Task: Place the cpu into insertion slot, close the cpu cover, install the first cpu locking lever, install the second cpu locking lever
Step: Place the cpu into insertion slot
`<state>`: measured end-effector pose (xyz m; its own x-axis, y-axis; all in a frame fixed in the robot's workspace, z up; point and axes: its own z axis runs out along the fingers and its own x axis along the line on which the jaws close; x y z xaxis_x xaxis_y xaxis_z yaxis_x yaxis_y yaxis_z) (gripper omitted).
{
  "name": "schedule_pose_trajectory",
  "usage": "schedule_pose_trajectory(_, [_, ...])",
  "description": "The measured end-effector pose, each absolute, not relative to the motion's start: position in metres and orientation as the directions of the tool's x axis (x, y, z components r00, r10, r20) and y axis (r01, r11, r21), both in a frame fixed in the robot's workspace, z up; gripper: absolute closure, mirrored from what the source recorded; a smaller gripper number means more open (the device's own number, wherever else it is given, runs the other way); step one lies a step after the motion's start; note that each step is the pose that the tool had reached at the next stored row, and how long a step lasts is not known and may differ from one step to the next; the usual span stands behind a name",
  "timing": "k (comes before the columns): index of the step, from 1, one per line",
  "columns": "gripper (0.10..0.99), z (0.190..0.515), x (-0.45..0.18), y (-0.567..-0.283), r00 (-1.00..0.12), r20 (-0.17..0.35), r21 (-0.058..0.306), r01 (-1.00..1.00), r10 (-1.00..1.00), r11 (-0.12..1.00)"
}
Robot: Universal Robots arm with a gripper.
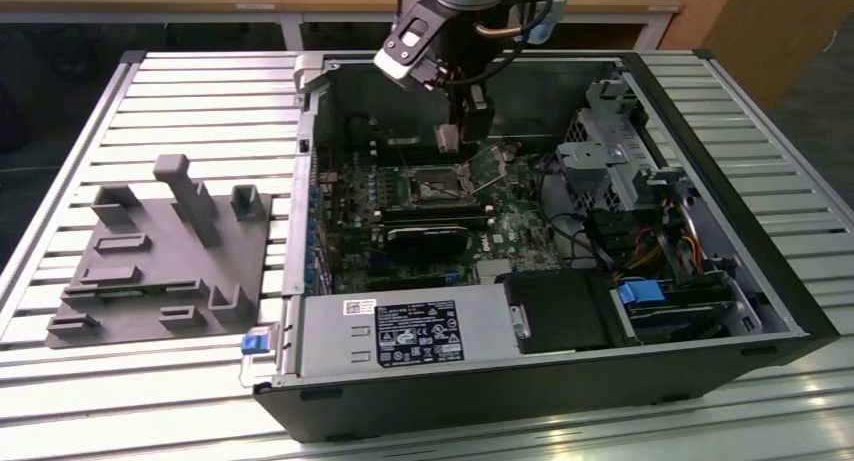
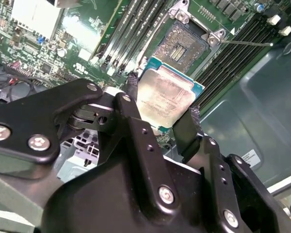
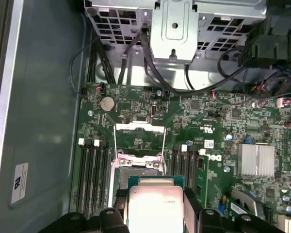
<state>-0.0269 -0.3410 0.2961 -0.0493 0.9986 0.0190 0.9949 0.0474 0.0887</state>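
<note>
The cpu (image 2: 167,97) is held clear of the board, silvery top plate facing the wrist cameras and green edge showing around it; in the first wrist view it (image 3: 155,206) overlaps the near edge of the insertion slot (image 3: 136,170) without being seated. The gripper (image 2: 162,104) is clamped on the chip, its black fingers (image 2: 186,131) pressing two opposite edges. In the exterior view the gripper (image 1: 450,131) hangs from the arm inside the open computer case (image 1: 534,391), with the cpu (image 1: 447,138) at its tip above the motherboard (image 1: 514,216). The insertion slot (image 2: 179,46) lies open, its contact field exposed. The cpu cover (image 3: 139,127) is swung back on the far side of the slot, the green board visible through its window, and thin wire locking levers (image 3: 115,145) run along its sides, unlatched. Memory slots (image 3: 92,170) flank the socket on both sides. A finned silver heat sink (image 3: 256,160) sits on the board well apart from the socket, and a round coin battery (image 3: 106,103) lies near the board's far corner. The case rests on a slatted metal table (image 1: 134,91); a grey power supply (image 1: 400,331) occupies its near side. A grey parts fixture (image 1: 160,251) stands on the table at the exterior view's left, beside the case.
</note>
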Motion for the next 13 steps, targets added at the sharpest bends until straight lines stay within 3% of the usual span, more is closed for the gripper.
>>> schedule_pose_trajectory(13, [0.549,0.2851,-0.0279,-0.3402,-0.049,0.019,0.089,0.995,0.999,0.047])
